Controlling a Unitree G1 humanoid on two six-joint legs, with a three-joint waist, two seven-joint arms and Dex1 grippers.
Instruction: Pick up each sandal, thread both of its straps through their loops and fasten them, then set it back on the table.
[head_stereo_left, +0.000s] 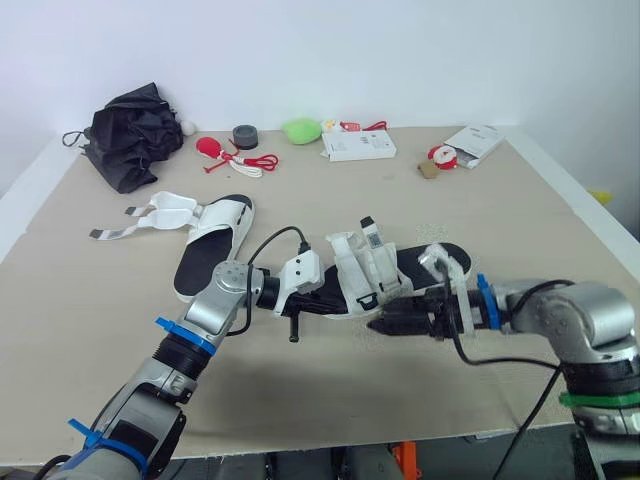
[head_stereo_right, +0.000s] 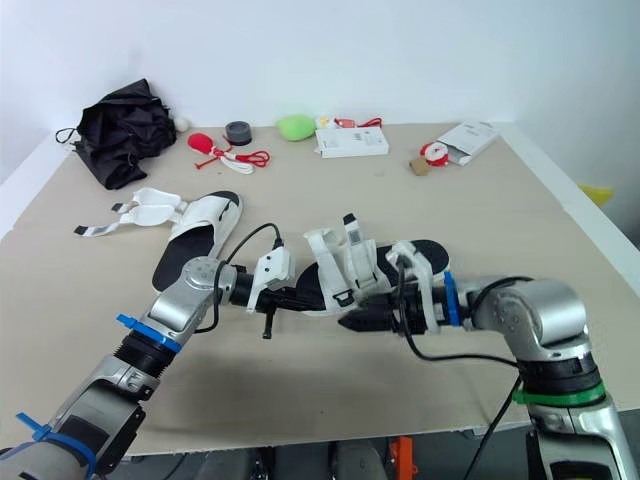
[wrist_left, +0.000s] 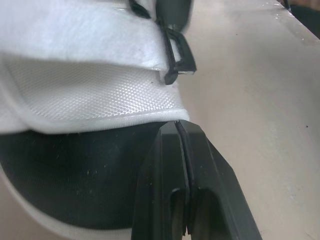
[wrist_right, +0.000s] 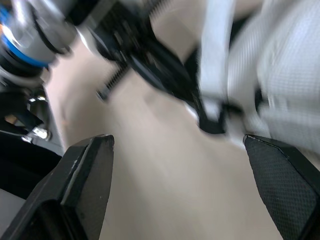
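Observation:
One white sandal with a black insole (head_stereo_left: 372, 272) lies mid-table, its straps standing up over the foot bed. My left gripper (head_stereo_left: 330, 300) is shut, its tips (wrist_left: 179, 127) touching the sandal's side just below a white strap and its black loop (wrist_left: 177, 55). Nothing shows between its fingers. My right gripper (head_stereo_left: 388, 322) is open wide at the sandal's near edge, fingers (wrist_right: 90, 170) spread before a hanging strap and a black loop (wrist_right: 212, 122). A second sandal (head_stereo_left: 215, 245) lies to the back left, its straps (head_stereo_left: 150, 215) spread loose on the table.
A black folded umbrella (head_stereo_left: 135, 130) sits at the back left. Along the back lie a red cord toy (head_stereo_left: 235, 158), a tape roll (head_stereo_left: 245, 135), a green object (head_stereo_left: 300, 129) and a white box (head_stereo_left: 358, 145). Another white box (head_stereo_left: 473, 142) is at the back right.

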